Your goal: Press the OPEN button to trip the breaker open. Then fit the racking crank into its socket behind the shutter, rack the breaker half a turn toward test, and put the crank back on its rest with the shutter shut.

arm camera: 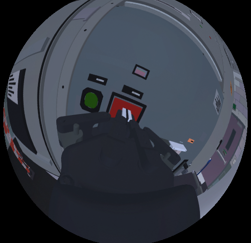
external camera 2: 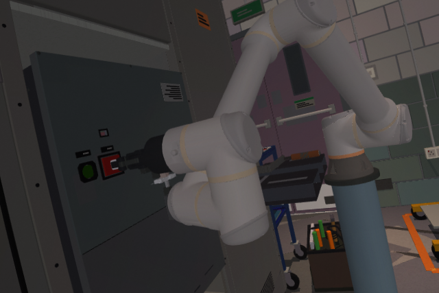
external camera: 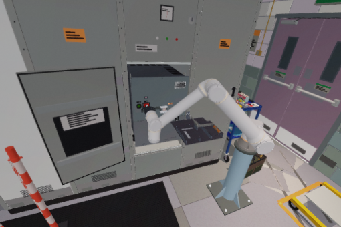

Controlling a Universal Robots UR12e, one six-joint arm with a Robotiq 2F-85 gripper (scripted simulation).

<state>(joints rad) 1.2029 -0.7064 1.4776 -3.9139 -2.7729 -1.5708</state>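
The red square OPEN button sits on the dark breaker front panel, and my gripper points straight at its centre with its fingers closed and empty. A round green button sits just left of the red one. A small pink indicator window is above the buttons. A white handle-like part sticks out of the panel to the right, below my wrist. I cannot tell the shutter or the crank from here.
The grey switchgear cabinet stands behind, its door swung open to the left. A dark tray juts out on the right. A blue cart and a tool box stand near my pedestal.
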